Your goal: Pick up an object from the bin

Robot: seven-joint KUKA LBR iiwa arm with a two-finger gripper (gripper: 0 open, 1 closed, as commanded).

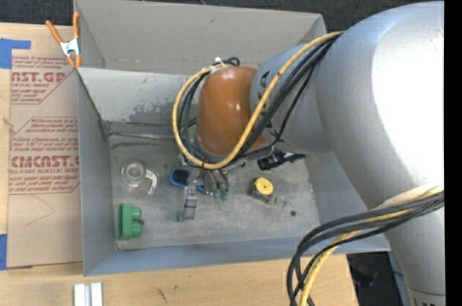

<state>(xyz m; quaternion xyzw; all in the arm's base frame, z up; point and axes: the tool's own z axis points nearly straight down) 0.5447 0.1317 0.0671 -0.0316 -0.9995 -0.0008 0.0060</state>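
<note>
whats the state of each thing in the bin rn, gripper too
gripper: down near the floor of the bin, middle
clear cup: on the floor, left, apart from the gripper
green block: on the floor, front left, alone
blue piece: close beside the gripper, partly hidden
yellow disc: lying flat, right of the gripper, apart

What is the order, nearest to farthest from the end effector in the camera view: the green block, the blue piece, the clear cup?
From the end effector:
1. blue piece, close on its left.
2. clear cup, further left.
3. green block, farthest, at the view's lower left.
</note>
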